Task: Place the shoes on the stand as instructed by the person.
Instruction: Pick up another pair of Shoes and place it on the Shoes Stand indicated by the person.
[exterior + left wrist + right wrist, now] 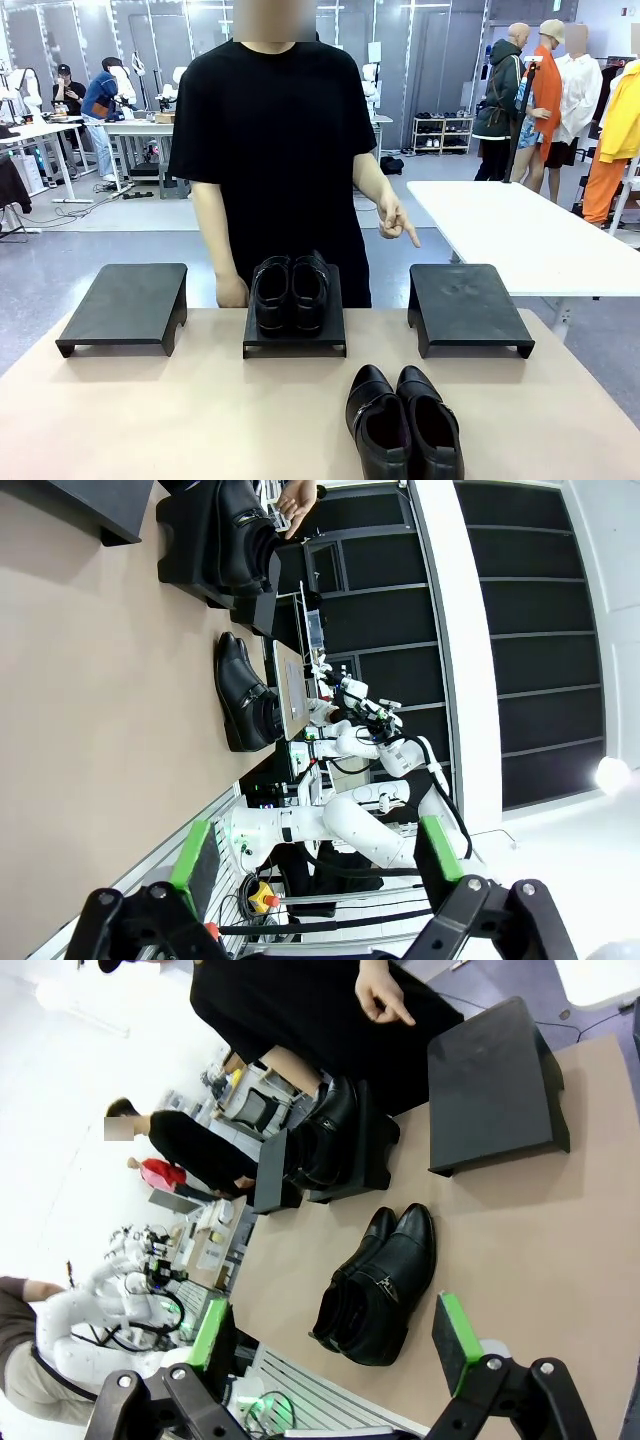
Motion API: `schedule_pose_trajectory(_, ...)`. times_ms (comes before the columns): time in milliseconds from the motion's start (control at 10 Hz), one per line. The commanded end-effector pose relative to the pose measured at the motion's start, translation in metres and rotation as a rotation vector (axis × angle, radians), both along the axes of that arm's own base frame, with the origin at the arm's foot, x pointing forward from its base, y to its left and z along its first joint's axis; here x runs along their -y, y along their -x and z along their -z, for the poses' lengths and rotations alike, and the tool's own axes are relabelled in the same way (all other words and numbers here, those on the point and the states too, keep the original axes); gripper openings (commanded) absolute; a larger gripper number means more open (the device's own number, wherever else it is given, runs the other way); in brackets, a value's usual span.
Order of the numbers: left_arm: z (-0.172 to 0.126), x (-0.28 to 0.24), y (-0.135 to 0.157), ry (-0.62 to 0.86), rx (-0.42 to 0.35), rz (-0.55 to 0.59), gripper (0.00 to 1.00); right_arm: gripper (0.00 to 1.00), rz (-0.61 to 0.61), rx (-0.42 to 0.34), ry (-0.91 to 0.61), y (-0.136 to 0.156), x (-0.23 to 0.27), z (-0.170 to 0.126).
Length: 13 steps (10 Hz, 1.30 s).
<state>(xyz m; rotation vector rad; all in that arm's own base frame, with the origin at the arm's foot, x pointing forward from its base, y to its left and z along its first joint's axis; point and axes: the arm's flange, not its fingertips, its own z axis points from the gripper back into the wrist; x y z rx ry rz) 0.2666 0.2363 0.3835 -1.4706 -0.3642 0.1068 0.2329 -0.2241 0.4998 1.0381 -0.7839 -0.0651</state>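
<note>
- Our left claw (318,860) is spread wide with nothing between the green pads, hanging off the edge of the surface (150,410).
- Our right claw (335,1345) is the same: fingers apart, empty, up in the air.
- The loose pair (375,1285) of glossy black shoes sits on the surface just ahead of the right claw, more or less in line with the gap between its fingers. The two shoes lie side by side and touching, toes pointing away from the claw.
- From the left claw that same pair is well ahead, out past its fingertips.
- The other pair (290,290) is up on the middle stand (295,340), farther out from the right claw than the loose pair, with toes away from us.
- The right stand (468,300) is bare on top. It's beyond the right claw too, off to the side of the loose pair.
- The left stand (125,305) is bare as well.
- The person (275,130) stands behind the middle stand. Their pointing hand (395,220) has the index finger aimed down toward the right stand, and their other hand (232,292) hangs just beside the middle one.
</note>
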Motion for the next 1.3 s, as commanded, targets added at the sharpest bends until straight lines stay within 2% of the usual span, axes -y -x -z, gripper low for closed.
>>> schedule_pose_trajectory(0,-0.001,0.003,0.002,-0.009,0.014,-0.011,1.00,1.00,-0.062,-0.050,0.143,-0.013,-0.038,-0.041)
schedule_pose_trajectory(200,-0.001,0.003,0.002,-0.009,0.014,-0.011,1.00,1.00,-0.137,-0.119,0.314,-0.043,-0.103,-0.063)
schedule_pose_trajectory(600,-0.001,0.003,0.002,-0.009,0.014,-0.011,1.00,1.00,-0.203,-0.259,0.588,-0.078,-0.227,-0.063)
schedule_pose_trajectory(900,-0.001,0.003,0.002,-0.009,0.014,-0.011,1.00,1.00,-0.194,-0.315,0.729,-0.081,-0.290,-0.041)
schedule_pose_trajectory(1200,-0.001,0.003,0.002,-0.009,0.014,-0.011,1.00,1.00,-0.243,-0.416,0.835,-0.075,-0.343,0.002)
